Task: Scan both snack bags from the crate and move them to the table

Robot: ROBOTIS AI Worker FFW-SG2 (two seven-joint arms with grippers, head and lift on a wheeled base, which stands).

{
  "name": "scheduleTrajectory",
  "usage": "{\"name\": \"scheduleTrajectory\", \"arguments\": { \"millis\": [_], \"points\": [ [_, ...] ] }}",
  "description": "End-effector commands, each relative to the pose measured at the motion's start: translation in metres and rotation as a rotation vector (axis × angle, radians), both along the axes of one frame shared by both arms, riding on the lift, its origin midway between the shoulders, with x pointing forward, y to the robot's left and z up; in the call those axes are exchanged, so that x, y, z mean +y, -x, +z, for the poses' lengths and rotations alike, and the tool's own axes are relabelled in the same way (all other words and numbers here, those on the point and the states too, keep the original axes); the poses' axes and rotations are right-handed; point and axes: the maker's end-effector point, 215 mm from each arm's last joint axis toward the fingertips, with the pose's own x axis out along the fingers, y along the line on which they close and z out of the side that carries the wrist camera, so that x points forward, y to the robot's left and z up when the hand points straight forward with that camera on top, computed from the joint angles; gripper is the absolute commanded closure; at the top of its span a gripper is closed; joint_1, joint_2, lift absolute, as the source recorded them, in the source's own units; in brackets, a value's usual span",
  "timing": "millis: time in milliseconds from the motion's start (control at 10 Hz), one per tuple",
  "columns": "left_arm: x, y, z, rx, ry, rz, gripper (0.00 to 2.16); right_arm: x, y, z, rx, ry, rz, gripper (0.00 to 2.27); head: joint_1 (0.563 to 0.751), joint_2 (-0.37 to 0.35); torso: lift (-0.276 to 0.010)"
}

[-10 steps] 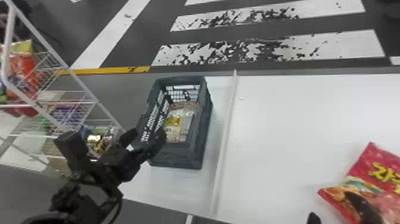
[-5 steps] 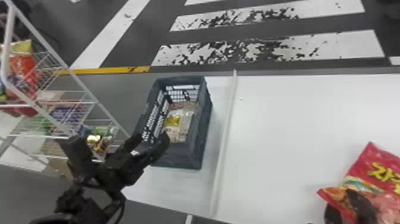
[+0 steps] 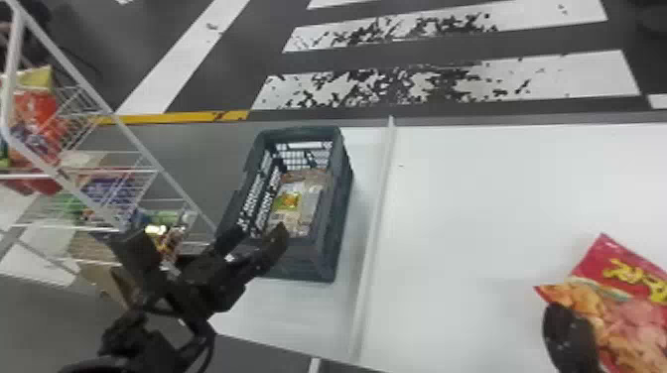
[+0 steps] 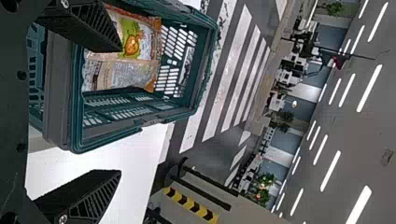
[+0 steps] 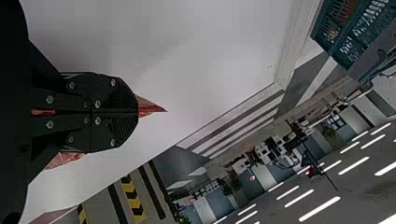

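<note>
White table (image 3: 471, 223), right gripper (image 5: 137, 112) pinching red bag (image 3: 593, 265), left gripper (image 4: 119, 112) open by crate (image 3: 322, 260): likely pickup step, next lift red bag off table.

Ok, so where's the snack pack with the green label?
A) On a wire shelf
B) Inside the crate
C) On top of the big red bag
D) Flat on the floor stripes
B. The pack lies down inside the crate, with the slotted walls standing around it.
</note>
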Motion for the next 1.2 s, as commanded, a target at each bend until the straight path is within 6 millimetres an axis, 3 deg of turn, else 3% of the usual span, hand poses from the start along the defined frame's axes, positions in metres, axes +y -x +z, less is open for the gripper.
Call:
{"name": "scheduleTrajectory", "arguments": {
  "millis": [0,400,600,700,800,900,1000,1100],
  "points": [
    [-0.001,0.0,0.0,0.0,0.0,-0.003,0.07,-0.003,-0.006,0.019,-0.032,-0.068,-0.014,2.24,0.695,0.35,-0.087],
    [-0.012,-0.002,-0.002,0.0,0.015,-0.021,0.07,-0.024,-0.052,0.137,-0.145,-0.463,-0.146,2.24,0.695,0.338,-0.087],
    [-0.019,-0.002,-0.005,0.005,0.02,-0.033,0.07,-0.035,-0.066,0.194,-0.245,-0.763,-0.189,2.24,0.695,0.295,-0.087],
    [-0.023,-0.002,-0.007,0.008,0.015,-0.04,0.07,-0.051,-0.067,0.23,-0.334,-0.977,-0.226,2.24,0.695,0.28,-0.087],
    [-0.024,-0.002,-0.008,0.011,0.008,-0.044,0.07,-0.086,-0.068,0.247,-0.402,-1.176,-0.328,2.24,0.695,0.258,-0.087],
    [-0.026,-0.002,-0.008,0.011,0.009,-0.046,0.07,-0.125,-0.064,0.248,-0.473,-1.286,-0.437,2.24,0.695,0.236,-0.087],
    [-0.025,-0.003,-0.007,0.006,0.008,-0.048,0.07,-0.165,-0.041,0.258,-0.631,-1.359,-0.467,2.24,0.695,0.176,-0.087],
    [-0.025,-0.002,-0.01,0.011,0.011,-0.049,0.07,-0.202,-0.029,0.237,-0.672,-1.406,-0.557,2.24,0.695,0.109,-0.087]
  ]
}}
